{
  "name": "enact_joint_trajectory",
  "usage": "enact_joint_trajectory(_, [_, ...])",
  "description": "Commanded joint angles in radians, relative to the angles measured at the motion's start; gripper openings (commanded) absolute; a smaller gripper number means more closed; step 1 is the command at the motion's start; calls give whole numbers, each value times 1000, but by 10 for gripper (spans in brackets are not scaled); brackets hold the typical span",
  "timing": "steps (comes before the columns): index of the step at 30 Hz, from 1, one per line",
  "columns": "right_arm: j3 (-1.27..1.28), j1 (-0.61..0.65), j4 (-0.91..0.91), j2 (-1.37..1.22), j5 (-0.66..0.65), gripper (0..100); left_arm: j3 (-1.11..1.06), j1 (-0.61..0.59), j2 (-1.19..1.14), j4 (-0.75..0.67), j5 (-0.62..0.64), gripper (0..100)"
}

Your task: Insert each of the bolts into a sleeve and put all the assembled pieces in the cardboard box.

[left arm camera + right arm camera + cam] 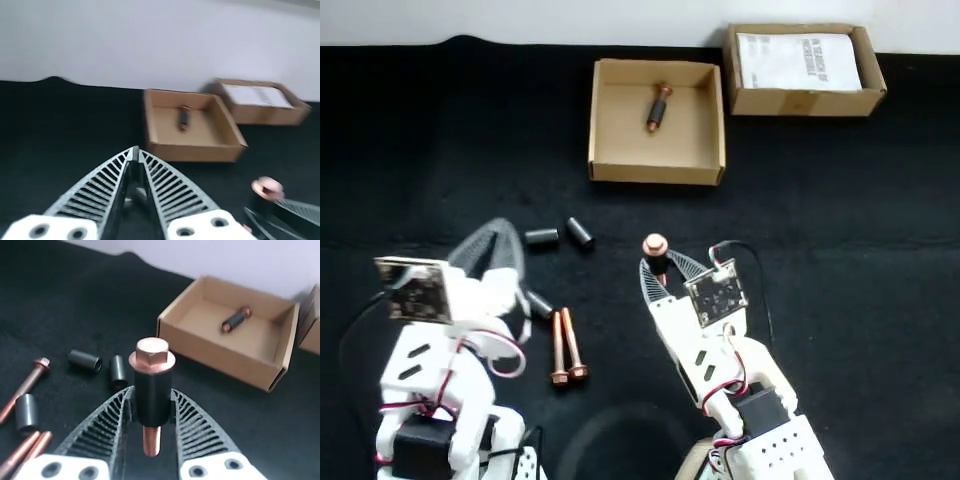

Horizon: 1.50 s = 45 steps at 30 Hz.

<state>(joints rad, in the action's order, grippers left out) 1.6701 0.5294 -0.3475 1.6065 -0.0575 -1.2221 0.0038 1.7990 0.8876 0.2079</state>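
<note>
Right gripper clamps an upright sleeved bolt mid-scene, on the near side of the cardboard box; next move, prob.: carry it over the rim & drop it beside the piece already inside.

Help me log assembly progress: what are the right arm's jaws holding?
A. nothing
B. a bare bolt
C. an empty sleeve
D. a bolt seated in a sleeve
D: the right jaws clamp a black sleeve with a copper bolt through it, head on one end, thread poking out the other.
</note>
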Motion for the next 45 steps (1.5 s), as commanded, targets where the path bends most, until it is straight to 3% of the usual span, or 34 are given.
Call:
enact_joint_trajectory(1, [-54, -31, -7, 10, 23, 6, 8, -143, 12, -2, -2, 9])
enact_joint_trajectory(8, [-213, -108, -96, -41, 23, 6, -130, -395, 12, -3, 3, 9])
enact_joint_trajectory(12, [-387, -154, -150, -188, 71, 6, -211, -472, 12, -5, 3, 9])
enact_joint_trajectory(25, [-970, -162, -150, -917, 173, 6, -366, -513, 12, -5, 3, 9])
enact_joint_trajectory(31, [-1245, -162, -150, -1231, 176, 6, -475, -607, 5, -161, 3, 9])
enact_joint_trajectory(45, [-1874, -176, -183, -1940, 172, 6, -473, -625, 8, -112, 3, 9])
